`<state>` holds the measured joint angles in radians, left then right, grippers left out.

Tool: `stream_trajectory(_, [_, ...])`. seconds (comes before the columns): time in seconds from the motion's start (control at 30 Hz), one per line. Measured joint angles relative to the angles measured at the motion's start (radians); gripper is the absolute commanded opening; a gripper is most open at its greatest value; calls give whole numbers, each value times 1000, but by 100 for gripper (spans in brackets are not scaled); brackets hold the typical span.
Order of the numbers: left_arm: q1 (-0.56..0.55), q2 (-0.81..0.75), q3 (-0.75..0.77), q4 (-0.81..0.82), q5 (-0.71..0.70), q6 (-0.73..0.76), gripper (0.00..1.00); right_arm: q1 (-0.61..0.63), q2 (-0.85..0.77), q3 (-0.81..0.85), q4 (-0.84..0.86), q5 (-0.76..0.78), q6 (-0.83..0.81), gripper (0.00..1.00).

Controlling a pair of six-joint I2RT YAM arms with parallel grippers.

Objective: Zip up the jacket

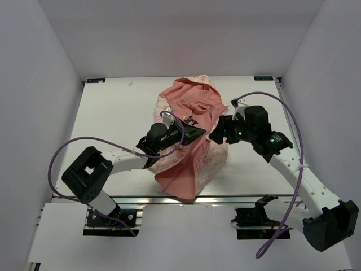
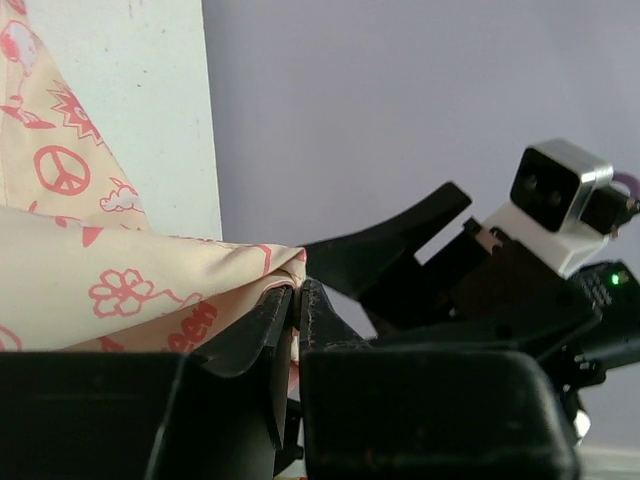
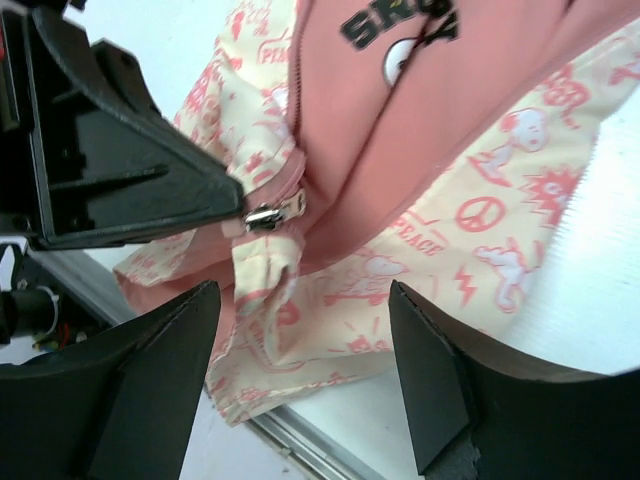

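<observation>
Cream jacket with pink "PEACE" print, dark partial logo

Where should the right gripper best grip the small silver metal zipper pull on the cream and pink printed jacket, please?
Probably pinch the flat tab of the zipper pull, which juts from the pink zipper edge of the jacket. Approach from where the open right gripper faces it, since the left gripper, shut on the fabric, blocks the other side.
</observation>
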<state>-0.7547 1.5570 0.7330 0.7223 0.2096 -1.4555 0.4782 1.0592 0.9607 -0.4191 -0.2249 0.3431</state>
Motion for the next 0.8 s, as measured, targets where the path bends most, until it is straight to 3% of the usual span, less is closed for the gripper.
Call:
stream_trajectory(0.2, [7,88,0,90,78,29,0,-137,1,0,9,-74,-16,69])
stream_trajectory(0.4, [29,170,0,201,177,30,0,-285,28,-59,161,-239,-115,67])
stream_trajectory(0.6, [54,183,-1,282,232,28,0,-286,95,-134,232,-220,-256,66])
stream_trajectory(0.8, [62,189,1,302,276,12,0,-237,70,-335,423,-214,-352,66])
